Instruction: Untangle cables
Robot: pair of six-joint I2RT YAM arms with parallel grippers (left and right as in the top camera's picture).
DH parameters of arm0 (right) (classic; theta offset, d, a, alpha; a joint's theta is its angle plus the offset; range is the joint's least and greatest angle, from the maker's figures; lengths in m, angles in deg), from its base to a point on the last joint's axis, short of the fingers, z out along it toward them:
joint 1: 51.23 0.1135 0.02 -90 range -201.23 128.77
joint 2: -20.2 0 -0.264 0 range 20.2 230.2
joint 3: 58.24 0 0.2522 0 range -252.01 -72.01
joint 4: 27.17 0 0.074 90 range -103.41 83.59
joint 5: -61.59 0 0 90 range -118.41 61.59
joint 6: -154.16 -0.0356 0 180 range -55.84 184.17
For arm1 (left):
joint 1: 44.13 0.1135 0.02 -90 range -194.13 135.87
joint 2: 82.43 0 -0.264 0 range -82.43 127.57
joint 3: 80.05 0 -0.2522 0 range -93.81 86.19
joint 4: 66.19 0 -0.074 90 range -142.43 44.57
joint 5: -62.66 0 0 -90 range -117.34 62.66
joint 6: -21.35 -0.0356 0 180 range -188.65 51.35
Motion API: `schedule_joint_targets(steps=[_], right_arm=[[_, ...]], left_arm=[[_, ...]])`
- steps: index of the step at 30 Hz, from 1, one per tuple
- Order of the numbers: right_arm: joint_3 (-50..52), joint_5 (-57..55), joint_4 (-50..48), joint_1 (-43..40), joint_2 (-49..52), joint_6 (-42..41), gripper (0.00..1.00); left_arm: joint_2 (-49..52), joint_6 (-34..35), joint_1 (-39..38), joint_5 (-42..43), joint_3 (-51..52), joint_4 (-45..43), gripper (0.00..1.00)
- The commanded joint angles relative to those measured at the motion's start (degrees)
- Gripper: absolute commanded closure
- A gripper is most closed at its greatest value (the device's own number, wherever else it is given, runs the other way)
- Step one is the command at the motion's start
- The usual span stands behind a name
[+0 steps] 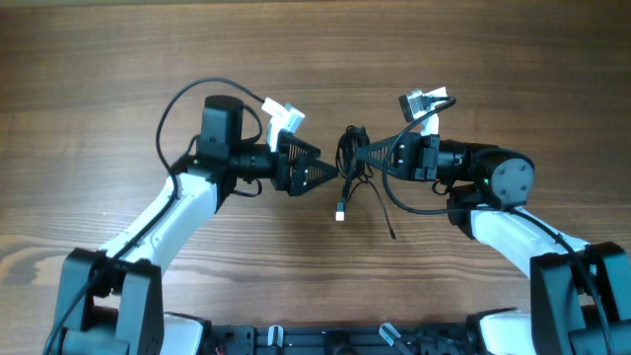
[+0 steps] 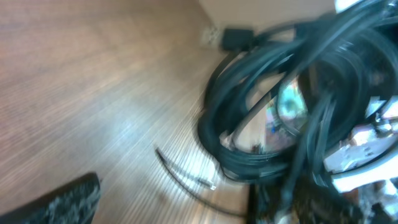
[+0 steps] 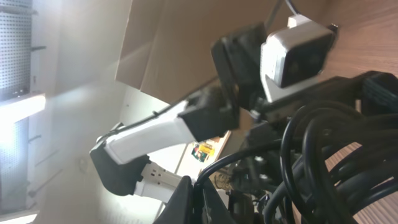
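Cables (image 1: 351, 150) bunched in tight knot at table (image 1: 118, 59) centre. Pale plug (image 1: 340, 211) lies just below, thin loose end trails toward me. Left gripper (image 1: 330, 176) and right gripper (image 1: 363, 153) point at each other, both tips at knot. My wrist feeds show blurred black loops; left jaw is spread, right jaw is pinching.

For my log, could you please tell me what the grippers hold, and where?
Only the right gripper seems to grip the cables at their bunched knot.
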Motion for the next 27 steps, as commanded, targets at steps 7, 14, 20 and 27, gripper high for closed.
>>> schedule_joint_targets(steps=[7, 14, 20, 27], right_arm=[[-0.5, -2.6, -4.4, 0.2, 0.3, 0.0, 0.96], [-0.5, -1.0, -4.4, 0.2, 0.3, 1.2, 0.96], [-0.5, -1.2, -4.3, 0.2, 0.3, 1.2, 0.96], [-0.5, -1.6, -4.2, 0.2, 0.3, 1.2, 0.96]], left_arm=[[8.7, 31.3, -4.8, -0.8, 6.9, -28.3, 0.0], [8.7, 39.0, -5.3, -1.7, 6.9, -37.8, 0.0], [8.7, 47.1, -9.6, -8.2, 6.9, -41.7, 0.05], [8.7, 47.1, -15.2, -8.9, 6.9, -42.4, 0.42]])
